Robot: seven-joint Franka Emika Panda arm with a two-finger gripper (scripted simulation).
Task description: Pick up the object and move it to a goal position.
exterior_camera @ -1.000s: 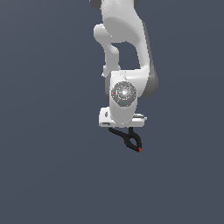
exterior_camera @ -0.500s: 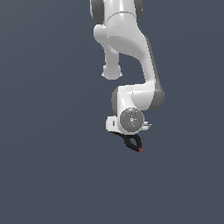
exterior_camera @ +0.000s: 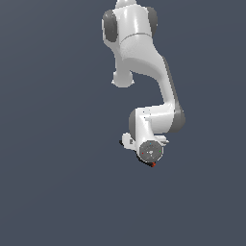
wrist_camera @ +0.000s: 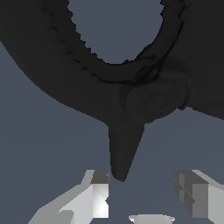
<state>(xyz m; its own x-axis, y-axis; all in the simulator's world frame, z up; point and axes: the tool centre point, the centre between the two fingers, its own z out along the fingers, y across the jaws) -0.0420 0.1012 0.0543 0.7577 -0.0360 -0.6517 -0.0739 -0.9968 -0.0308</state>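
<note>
- Pincer [wrist_camera: 142,197] of the white Panda arm [exterior_camera: 144,57] seen in the wrist view with its two pale fingers [wrist_camera: 98,192] standing apart; nothing bridges the gap between them, so it reads as spread rather than clamped on anything.
- Black spring clamp [wrist_camera: 127,109] fills the wrist view just beyond the fingertips; one slim handle tapers down to the inner edge of one finger, whether touching or just clear cannot be told; the toothed, curved jaw lies farther out from the pincer.
- From the exterior view the wrist flange hides the pincer; only the red-orange tip [exterior_camera: 153,165] and a sliver of black peep out beneath it, and a black handle end at the hand's left, so the clamp sits tight under the hand; no worktop surface or goal marker can be made out.
- Judged step: securing the clamp before carrying it to the goal; to do it well, the fingers should be centred on the thick pivot body rather than the thin handle, closed squarely across the narrow width, and the grip proven before any travel.
- Clamp's long axis runs straight away from the pincer in the wrist view, the tapered handle pointing back toward the fingers, the jaw end pointing away.
</note>
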